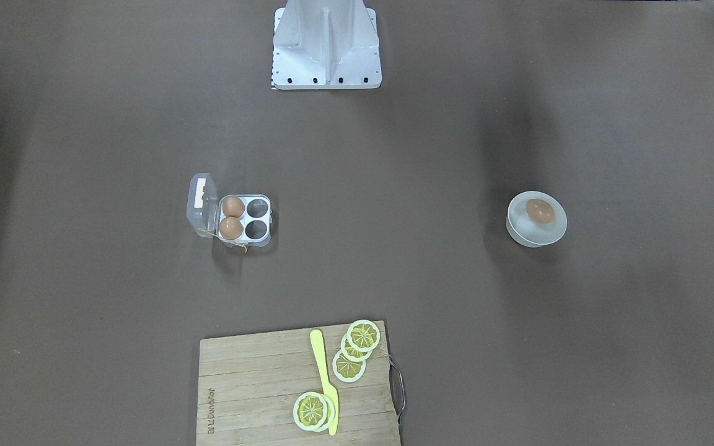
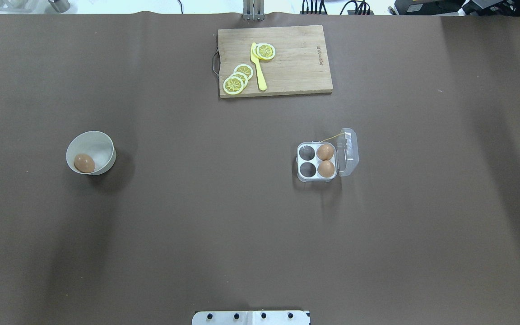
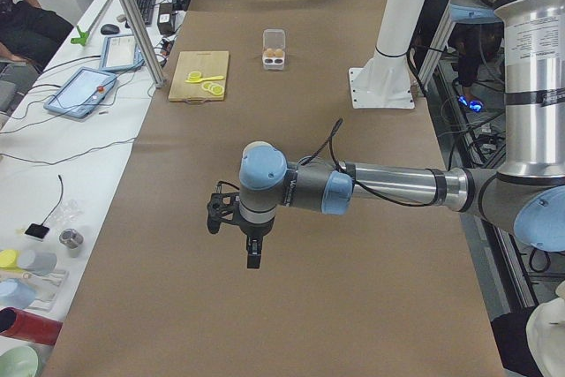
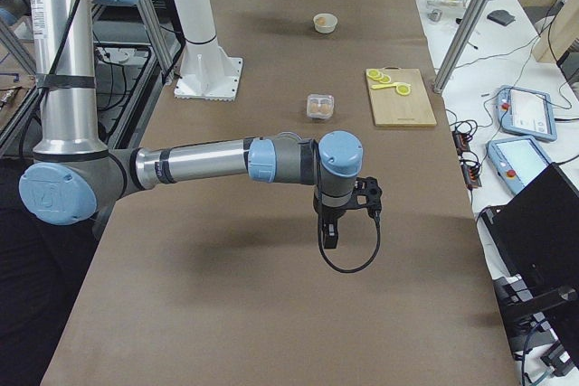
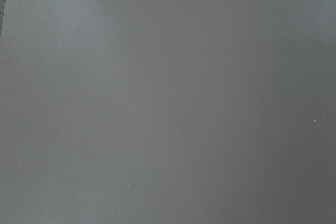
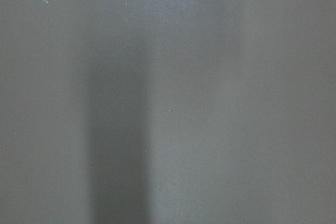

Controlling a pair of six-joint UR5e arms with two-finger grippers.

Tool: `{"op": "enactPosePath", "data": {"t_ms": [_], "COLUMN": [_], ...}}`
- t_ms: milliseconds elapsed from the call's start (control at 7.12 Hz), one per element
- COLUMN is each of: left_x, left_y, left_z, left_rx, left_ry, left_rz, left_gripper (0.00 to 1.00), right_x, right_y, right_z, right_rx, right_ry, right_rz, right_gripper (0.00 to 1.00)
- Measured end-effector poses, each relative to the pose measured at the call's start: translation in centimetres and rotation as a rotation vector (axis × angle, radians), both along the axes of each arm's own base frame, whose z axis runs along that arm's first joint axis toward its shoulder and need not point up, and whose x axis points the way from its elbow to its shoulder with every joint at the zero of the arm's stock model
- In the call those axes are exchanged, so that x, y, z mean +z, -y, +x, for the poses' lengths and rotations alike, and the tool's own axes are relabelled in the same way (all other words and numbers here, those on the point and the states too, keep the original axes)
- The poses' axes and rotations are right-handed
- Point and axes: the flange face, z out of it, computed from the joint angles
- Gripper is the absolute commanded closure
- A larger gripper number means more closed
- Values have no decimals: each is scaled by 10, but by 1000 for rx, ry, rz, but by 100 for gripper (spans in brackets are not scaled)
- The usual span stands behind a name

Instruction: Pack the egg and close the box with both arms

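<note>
The egg [image 1: 540, 210] lies in a round white bowl [image 1: 527, 234], on my left side of the table; it also shows in the overhead view [image 2: 84, 163]. The box [image 1: 245, 218] is a clear four-cup carton on my right side, its labelled lid open and standing. Two brown eggs fill its two cups beside the lid; the other two cups are empty [image 2: 307, 161]. My left gripper [image 3: 252, 258] and right gripper [image 4: 330, 240] hang over bare table near the ends, far from both. They show only in the side views, so I cannot tell whether they are open or shut.
A wooden cutting board [image 2: 296, 63] with lemon slices and a yellow knife lies at the far edge. The white base plate [image 1: 326, 49] stands at my side. Both wrist views show only brown table cover. Side benches hold tablets and bottles.
</note>
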Motion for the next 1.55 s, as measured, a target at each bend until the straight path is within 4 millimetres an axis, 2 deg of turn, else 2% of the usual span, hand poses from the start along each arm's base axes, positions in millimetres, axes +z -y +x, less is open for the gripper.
{"op": "enactPosePath", "data": {"t_ms": [703,1546], "left_x": [-3,-9], "left_y": [0,2], "left_z": [1,2], "left_rx": [-1,5], "left_ry": [0,1], "left_rz": [3,19], "left_gripper": [2,2], "right_x": [-18,-11], "right_y": [1,-3], "right_z": [-4,-12], "right_rx": [16,16], "right_ry": [7,2], "right_rz": [10,-22], "right_gripper": [0,0]}}
